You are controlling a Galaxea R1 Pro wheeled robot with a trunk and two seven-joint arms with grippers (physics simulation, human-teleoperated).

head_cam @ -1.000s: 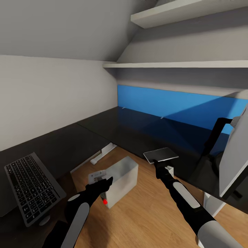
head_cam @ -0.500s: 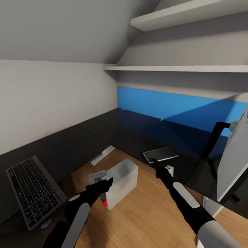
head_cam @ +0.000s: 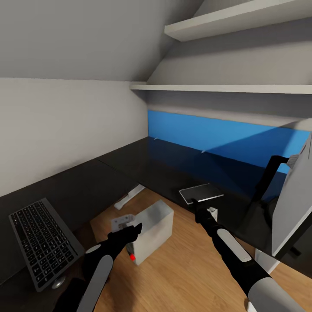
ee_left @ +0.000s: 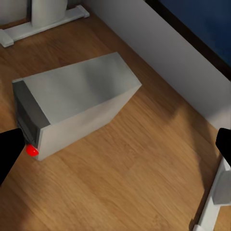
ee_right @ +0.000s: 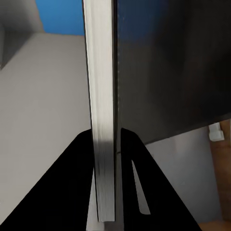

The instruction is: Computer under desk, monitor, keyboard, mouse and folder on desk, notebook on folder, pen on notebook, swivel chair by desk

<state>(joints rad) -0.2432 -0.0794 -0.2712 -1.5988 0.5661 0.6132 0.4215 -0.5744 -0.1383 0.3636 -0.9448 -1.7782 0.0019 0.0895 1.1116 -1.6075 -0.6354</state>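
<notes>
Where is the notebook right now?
In the head view, the notebook is pinched in the right end effector, at the front edge of the desk, right of the computer on the floor.

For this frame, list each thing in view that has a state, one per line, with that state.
notebook: flat, pinched at its edge by the right gripper, over the desk's near edge.
desk: top bare near the blue panel.
keyboard: flat on the desk's left wing.
computer: on the floor, red light on.
monitor: upright.
left gripper: jaws open, empty.
</notes>
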